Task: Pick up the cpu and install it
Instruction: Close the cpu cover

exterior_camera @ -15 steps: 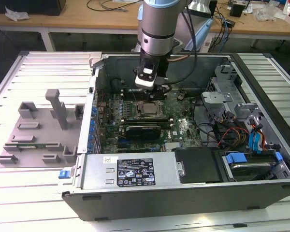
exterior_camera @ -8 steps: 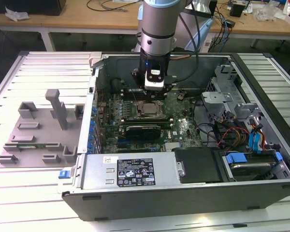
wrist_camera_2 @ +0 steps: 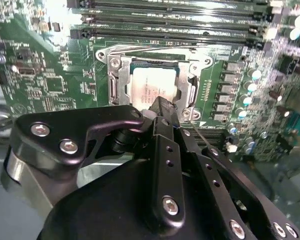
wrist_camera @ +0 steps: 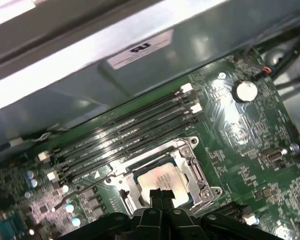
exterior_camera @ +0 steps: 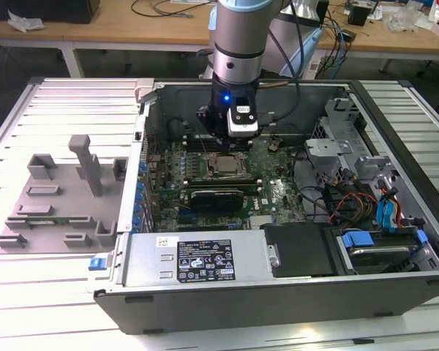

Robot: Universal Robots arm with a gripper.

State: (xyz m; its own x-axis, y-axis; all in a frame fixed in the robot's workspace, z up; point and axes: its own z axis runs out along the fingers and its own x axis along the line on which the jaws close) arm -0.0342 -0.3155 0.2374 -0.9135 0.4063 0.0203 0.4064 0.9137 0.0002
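Observation:
The cpu (exterior_camera: 225, 164), a small square chip with a shiny silver top, lies flat inside the metal-edged socket frame (wrist_camera_2: 117, 82) on the green motherboard. Both wrist views show the cpu (wrist_camera_2: 149, 87) (wrist_camera: 162, 177) seated square in the frame's opening. My gripper (exterior_camera: 230, 145) hangs straight over it inside the open computer case. Its black fingertips (wrist_camera_2: 162, 107) are pressed together, shut, over the chip. In the first wrist view the gripper (wrist_camera: 161, 194) covers a strip of the chip. Whether the tips touch the chip I cannot tell.
The computer case (exterior_camera: 205, 263) lies open on a slatted white table. Memory slots (wrist_camera: 125, 135) run alongside the socket. Cables and drive bays (exterior_camera: 373, 241) crowd the exterior view's right. A grey moulded holder (exterior_camera: 66, 197) with upright blocks sits outside the case on the exterior view's left.

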